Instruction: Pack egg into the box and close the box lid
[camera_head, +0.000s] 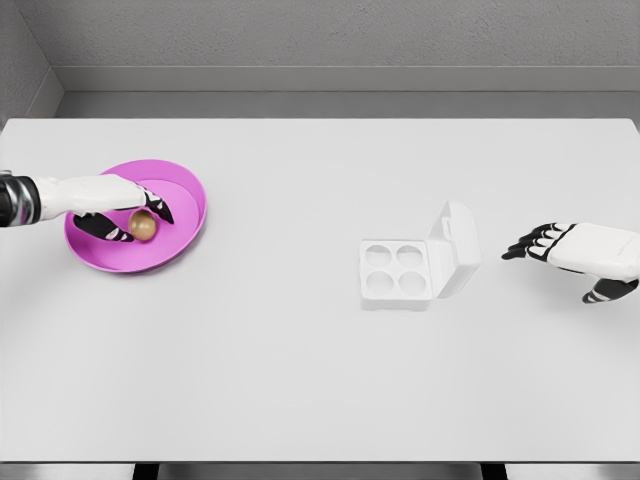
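Egg (142, 226) in pink bowl (185, 190), table's L side | L hand (118, 212) over bowl, fingers curled round egg, grip looks closing, contact unclear | box (398, 271) well to R, lid up | R hand (560, 248) nr lid, fingers loose, empty

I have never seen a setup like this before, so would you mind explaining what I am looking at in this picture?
This is a simulator's render, seen from a camera on a humanoid robot's head, looking down at a white table. The two white arms are the robot's own. Its left hand reaches into a pink bowl, fingers curled around a brown egg that sits in the bowl; whether it is already gripped is hard to tell. The right hand hovers at the right, fingers relaxed, holding nothing. Between them sits a white egg box with four empty cups, its lid standing open on the right side.
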